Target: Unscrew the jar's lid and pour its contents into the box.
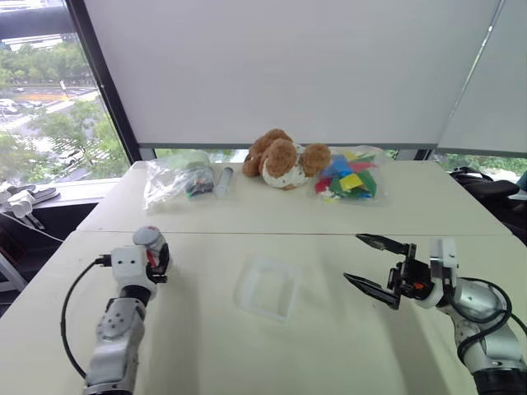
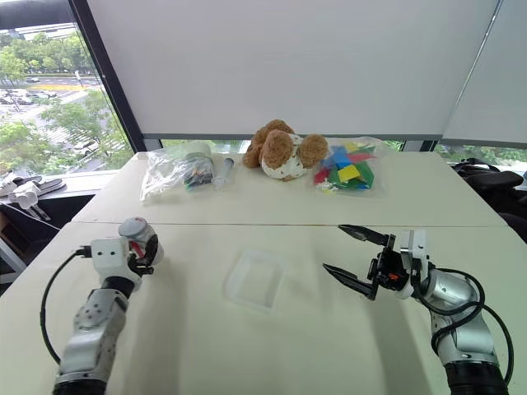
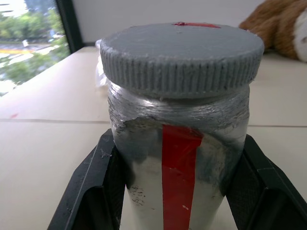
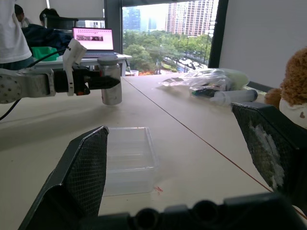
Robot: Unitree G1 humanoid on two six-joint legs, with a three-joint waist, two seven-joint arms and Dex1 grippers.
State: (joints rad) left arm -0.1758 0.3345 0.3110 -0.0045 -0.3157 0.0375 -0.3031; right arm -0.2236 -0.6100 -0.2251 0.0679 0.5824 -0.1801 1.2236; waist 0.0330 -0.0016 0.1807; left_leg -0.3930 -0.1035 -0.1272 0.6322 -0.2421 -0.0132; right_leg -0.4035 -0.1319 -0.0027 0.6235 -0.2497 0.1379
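Gripping the jar (image 3: 178,158) in left hand (image 1: 155,260), lid (image 3: 182,55) on, right hand (image 1: 375,263) spread, box (image 1: 268,287) between.

The jar (image 3: 180,163) is silver-grey with a red vertical stripe, its ribbed lid (image 3: 182,55) grey. The box (image 1: 267,286) is clear. On the far table sits a brown-and-white plush toy (image 1: 284,158), with a bag of red, blue, yellow and green pieces (image 1: 350,175) on its right.
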